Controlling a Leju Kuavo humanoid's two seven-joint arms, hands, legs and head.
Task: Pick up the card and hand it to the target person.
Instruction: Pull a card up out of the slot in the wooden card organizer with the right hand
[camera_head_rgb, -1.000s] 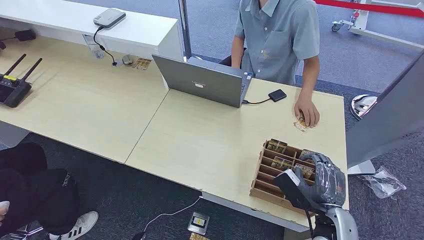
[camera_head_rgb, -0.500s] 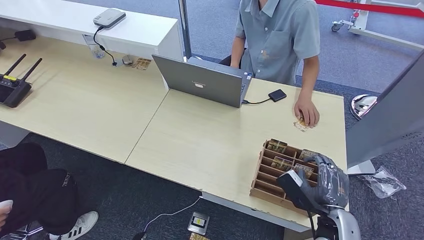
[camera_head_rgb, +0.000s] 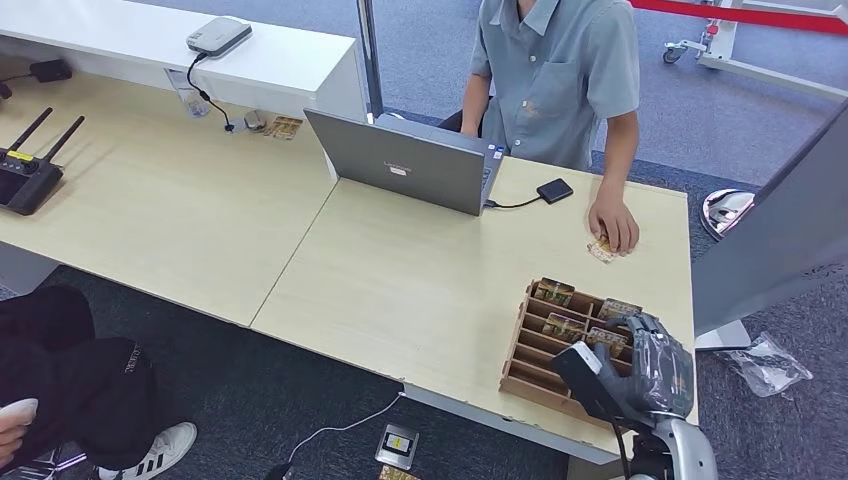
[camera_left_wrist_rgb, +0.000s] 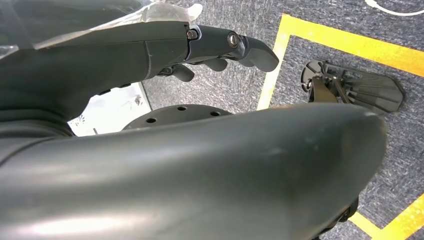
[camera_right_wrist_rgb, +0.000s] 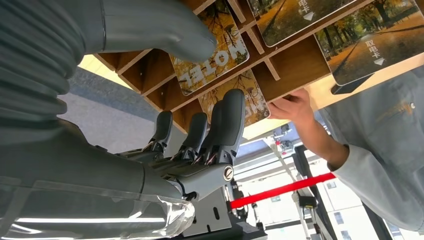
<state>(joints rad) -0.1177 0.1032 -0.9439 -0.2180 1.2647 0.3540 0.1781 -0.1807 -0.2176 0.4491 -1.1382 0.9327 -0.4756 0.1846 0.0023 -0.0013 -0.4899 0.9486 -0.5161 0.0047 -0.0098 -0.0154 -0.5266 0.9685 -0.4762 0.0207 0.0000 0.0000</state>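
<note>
Over the last second the right hand has drawn slightly back toward the robot and sits a touch lower over the near right part of the wooden card rack; the person and the desk items have not shifted. From the right wrist view its fingers stand side by side, extended toward the rack, with the thumb apart and its tip against the face of a card printed "HOTEL"; whether that card is actually pinched cannot be told. The left hand hangs over grey carpet with yellow floor lines, fingers loosely bent, holding nothing. More autumn-photo cards stand in the rack's slots. Farther along the pale desk, the person's hand rests on the surface, touching a separate card. Beyond that lie a small black drive cabled to a grey laptop, with the person in a blue-grey shirt behind the desk.
</note>
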